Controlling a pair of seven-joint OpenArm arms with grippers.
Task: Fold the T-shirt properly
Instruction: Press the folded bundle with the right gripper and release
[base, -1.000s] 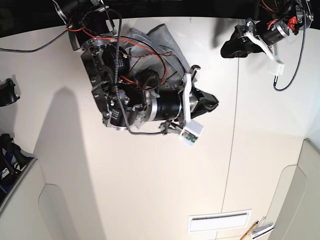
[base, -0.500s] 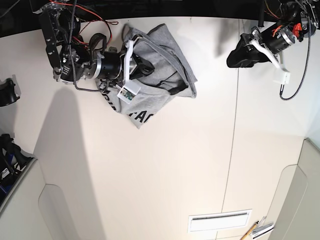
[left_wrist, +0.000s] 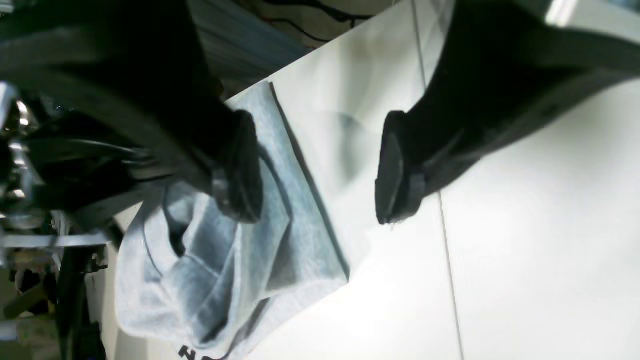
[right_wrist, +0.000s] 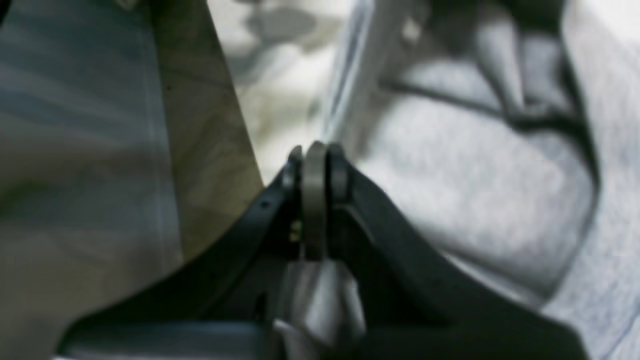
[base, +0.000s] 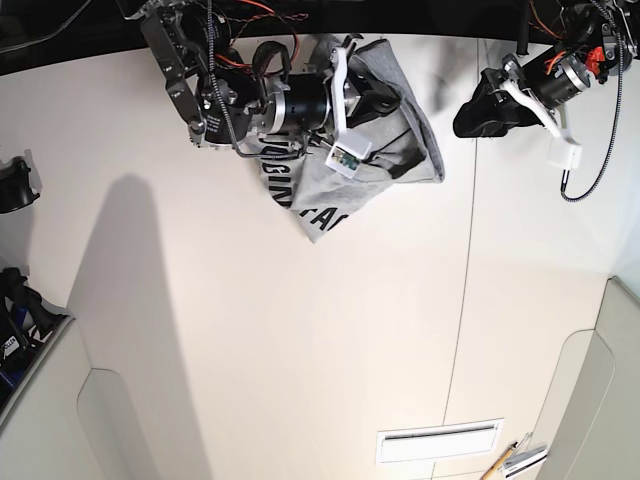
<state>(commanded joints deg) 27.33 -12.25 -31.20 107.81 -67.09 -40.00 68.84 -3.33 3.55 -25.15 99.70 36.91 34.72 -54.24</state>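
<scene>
The heather-grey T-shirt (base: 345, 195) lies bunched near the table's far edge, with black lettering (base: 318, 214) showing on its lower fold. My right gripper (base: 378, 100) sits on the shirt's upper part. In the right wrist view it (right_wrist: 315, 165) is shut, with a thin grey fold of the T-shirt (right_wrist: 480, 190) pinched between its fingers. My left gripper (base: 472, 115) hovers to the right of the shirt. In the left wrist view it (left_wrist: 317, 170) is open with the T-shirt's edge and bare table showing between its fingers, and the T-shirt (left_wrist: 240, 270) lies beside one fingertip (left_wrist: 242, 170).
A seam (base: 466, 300) runs down the white table right of centre. A slotted vent (base: 438, 440) and pens (base: 515, 460) lie at the near right. Dark equipment (base: 15, 185) sits at the left edge. The table's far edge (base: 450, 40) runs just behind the shirt.
My right arm swung up to the far edge, then moved right, and the T-shirt has shifted right with it. The left gripper has stayed almost in place.
</scene>
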